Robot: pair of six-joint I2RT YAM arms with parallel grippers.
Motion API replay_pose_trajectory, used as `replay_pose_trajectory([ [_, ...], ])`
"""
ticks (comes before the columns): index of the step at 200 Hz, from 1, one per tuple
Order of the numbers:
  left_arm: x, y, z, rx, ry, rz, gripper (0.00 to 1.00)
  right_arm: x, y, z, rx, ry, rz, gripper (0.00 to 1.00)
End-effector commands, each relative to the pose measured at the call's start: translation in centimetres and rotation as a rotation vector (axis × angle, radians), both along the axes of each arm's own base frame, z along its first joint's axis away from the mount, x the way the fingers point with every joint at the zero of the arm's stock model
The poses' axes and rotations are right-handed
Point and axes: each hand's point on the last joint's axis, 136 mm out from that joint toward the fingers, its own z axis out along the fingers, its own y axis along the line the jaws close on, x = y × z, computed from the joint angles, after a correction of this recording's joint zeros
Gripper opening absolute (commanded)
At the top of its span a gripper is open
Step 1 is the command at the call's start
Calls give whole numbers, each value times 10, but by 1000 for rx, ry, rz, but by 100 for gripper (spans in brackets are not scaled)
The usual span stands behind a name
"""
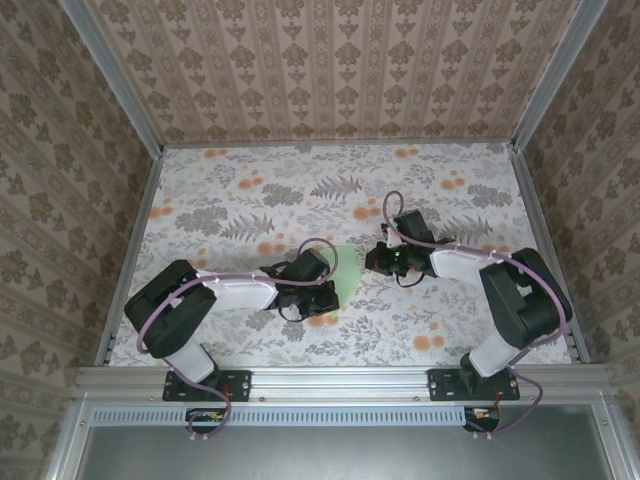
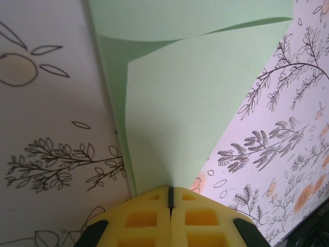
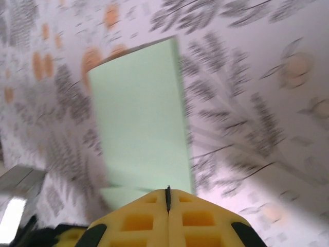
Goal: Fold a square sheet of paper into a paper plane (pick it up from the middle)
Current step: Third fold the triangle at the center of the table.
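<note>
Paper (image 1: 346, 268): pale green, plain, lying near the middle of the bench (image 1: 240, 190), in the gap between the two grippers. In the top view only a small patch of it is exposed, with the left gripper (image 1: 333, 288) over its near-left part and the right gripper (image 1: 372, 262) just beside its right edge. In the left wrist view the paper (image 2: 180, 113) is not flat: one layer rises from the bench (image 2: 46, 128) and narrows toward the left gripper (image 2: 170, 198), while the far edge curls over a second layer beneath. The left jaws are pressed together, and the raised layer runs straight into the seam between them, consistent with a pinch on the paper. In the right wrist view, which is blurred, the paper (image 3: 139, 113) lies ahead of the right gripper (image 3: 168, 198) as a long rectangle, with a crease or layer edge crossing just in front of the tips. The right jaws are pressed together; whether any paper is caught between them cannot be told. The bench (image 3: 247, 103) carries a floral print of grey ferns and orange blooms. Both arms reach inward from their bases at the near edge. Patterned walls stand on three sides.
</note>
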Motion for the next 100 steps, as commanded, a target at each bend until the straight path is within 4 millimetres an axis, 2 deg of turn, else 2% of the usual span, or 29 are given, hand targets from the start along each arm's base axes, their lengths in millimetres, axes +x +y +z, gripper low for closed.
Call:
replay_pose_trajectory([
  [1,-30,47,-38,209,118,-3,0,-23,20,0,21,32,41,3],
  [27,-30,47,-38,210,117,-6,0,-33,36,-14,11,66,70,3],
  [52,-30,47,-38,211,118,-6,0,-34,41,-28,-8,96,79,3],
  [78,-31,50,-37,214,115,-11,0,-26,32,-41,-81,111,59,2],
  [100,-28,54,-34,221,101,-29,0,-14,13,-48,-134,133,-16,2],
])
